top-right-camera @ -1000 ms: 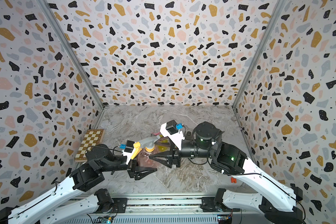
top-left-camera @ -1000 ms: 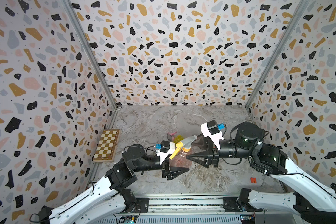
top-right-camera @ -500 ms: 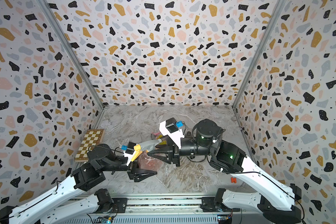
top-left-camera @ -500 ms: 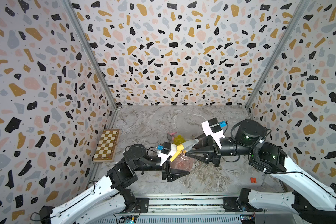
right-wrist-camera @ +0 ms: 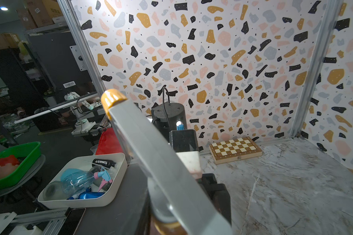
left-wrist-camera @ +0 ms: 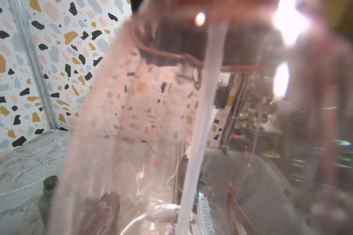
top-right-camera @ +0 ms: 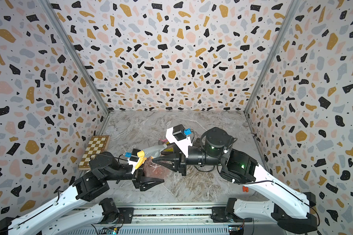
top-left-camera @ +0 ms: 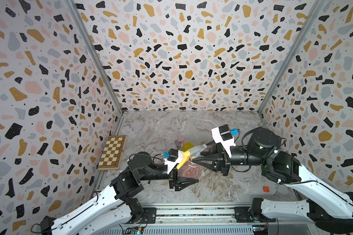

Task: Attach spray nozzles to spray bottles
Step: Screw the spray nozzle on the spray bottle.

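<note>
In both top views my left gripper (top-left-camera: pixel 183 174) (top-right-camera: pixel 149 173) is shut on the pale pink spray bottle (top-left-camera: pixel 190 172) (top-right-camera: pixel 157 169), held near the middle of the table. A grey spray nozzle with an orange trigger (top-left-camera: pixel 196 151) (top-right-camera: pixel 154 149) sits on the bottle's neck. My right gripper (top-left-camera: pixel 200 153) (top-right-camera: pixel 161 154) is shut on that nozzle from the right. The left wrist view is filled by the pink bottle (left-wrist-camera: pixel 130 122) with the white dip tube (left-wrist-camera: pixel 198 122) running down inside it. In the right wrist view the grey nozzle (right-wrist-camera: pixel 161 162) crosses the frame, orange tip (right-wrist-camera: pixel 111 98) farthest away.
Just behind the grippers stands a yellow bottle (top-left-camera: pixel 188 144) with a pink-trigger nozzle (top-left-camera: pixel 180 140) beside it. A smoky grey bottle (left-wrist-camera: pixel 49 191) stands open-necked. A chessboard (top-left-camera: pixel 111 152) lies by the left wall. A small orange piece (top-left-camera: pixel 265 188) lies at the front right.
My right gripper moved left from its open stance beside the bottle and shut on the grey nozzle. The left gripper kept its hold on the pink bottle.
</note>
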